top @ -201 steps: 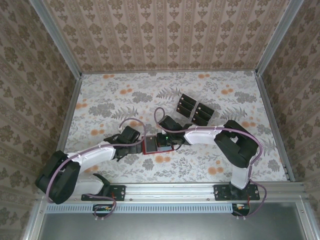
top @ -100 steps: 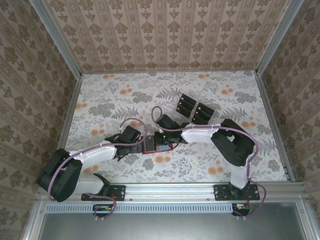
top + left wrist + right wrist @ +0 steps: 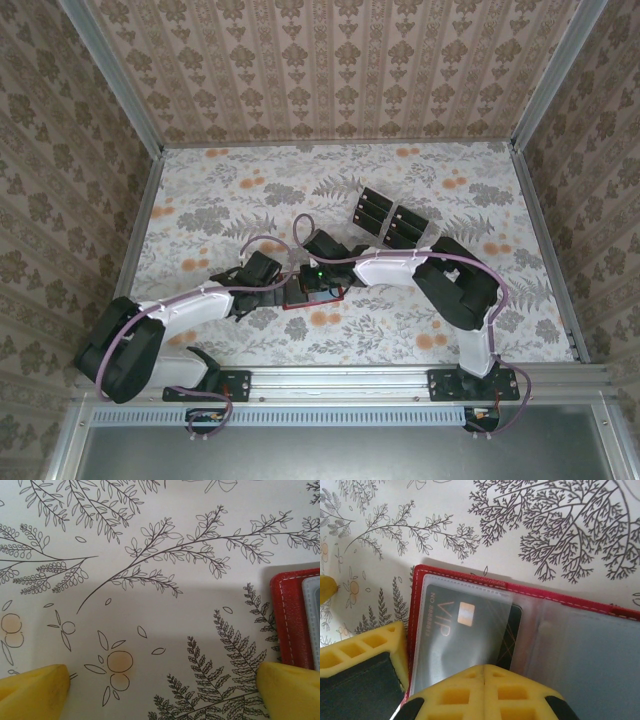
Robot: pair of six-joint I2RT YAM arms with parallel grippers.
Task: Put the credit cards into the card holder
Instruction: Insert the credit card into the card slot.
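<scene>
Right wrist, one card (image 3: pixel 462 635), one card holder (image 3: pixel 590 645)

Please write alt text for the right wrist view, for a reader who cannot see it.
A black VIP credit card sits almost fully inside a clear pocket of the open red folding wallet, on a cloth printed with leaves. The closed yellow fingers of the right gripper are at the bottom edge.

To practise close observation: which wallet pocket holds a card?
The clear pocket at the red wallet's end: the VIP card shows through; its grey neighbour looks empty.
</scene>
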